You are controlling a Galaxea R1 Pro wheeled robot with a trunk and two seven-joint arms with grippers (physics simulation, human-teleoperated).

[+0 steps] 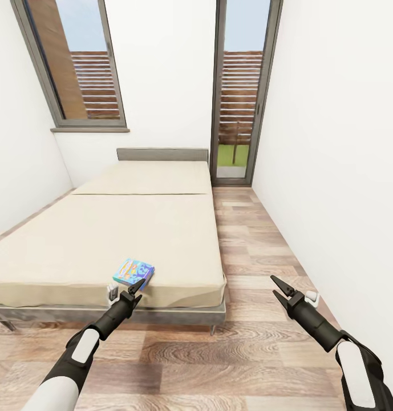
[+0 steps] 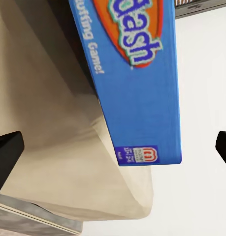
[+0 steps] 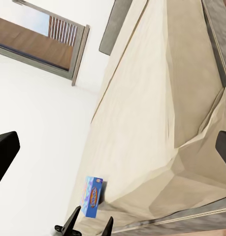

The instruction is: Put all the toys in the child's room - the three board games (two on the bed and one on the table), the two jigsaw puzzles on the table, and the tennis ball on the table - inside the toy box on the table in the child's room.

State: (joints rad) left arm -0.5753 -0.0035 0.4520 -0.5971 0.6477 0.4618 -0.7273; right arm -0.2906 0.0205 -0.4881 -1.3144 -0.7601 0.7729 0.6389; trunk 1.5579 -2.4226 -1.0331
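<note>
We see the cream bed (image 3: pixel 157 98) with a blue board game (image 3: pixel 93 196) near its corner, the left tool (image 3: pixel 90 225) close by, fingers apart.

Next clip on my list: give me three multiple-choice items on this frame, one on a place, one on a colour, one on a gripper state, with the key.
1. Where does the flat printed board game box lie?
A. near the foot edge of the cream-beige bed
B. on the wood-plank floor
C. against the headboard

2. Main colour of the box's cover?
A. red
B. blue
C. green

3. State of the left gripper?
A. shut on the box
B. shut on nothing
C. open, just short of the box

Key: 1 A, the head view shows it by the near mattress edge; 2 B, the left wrist view shows a blue cover; 3 C, its fingers are spread, holding nothing.
</note>
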